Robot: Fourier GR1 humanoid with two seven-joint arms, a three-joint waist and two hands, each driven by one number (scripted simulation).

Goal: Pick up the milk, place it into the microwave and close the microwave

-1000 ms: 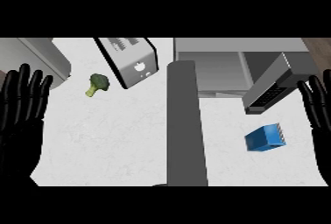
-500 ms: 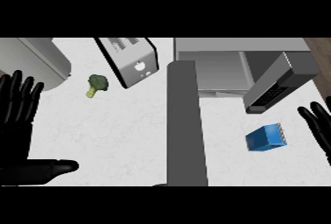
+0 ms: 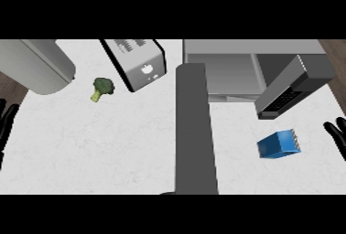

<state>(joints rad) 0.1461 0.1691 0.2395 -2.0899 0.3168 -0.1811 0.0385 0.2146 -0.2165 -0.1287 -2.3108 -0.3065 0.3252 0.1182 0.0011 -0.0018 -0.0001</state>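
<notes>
- Currently the blue rectangular milk carton (image 3: 279, 145) lies on the white desk (image 3: 101, 146), to the right of the grey microwave's open door (image 3: 292, 87).
- Right robot hand (image 3: 336, 133) and left robot hand (image 3: 7, 122): fingers straight, holding nothing.

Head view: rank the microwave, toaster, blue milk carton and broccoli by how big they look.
1. Microwave, door open, largest.
2. Toaster.
3. Blue milk carton.
4. Broccoli, smallest.
The toaster stands taller, so nearer the camera, which may inflate it, but its lead over the carton looks clear.
</notes>
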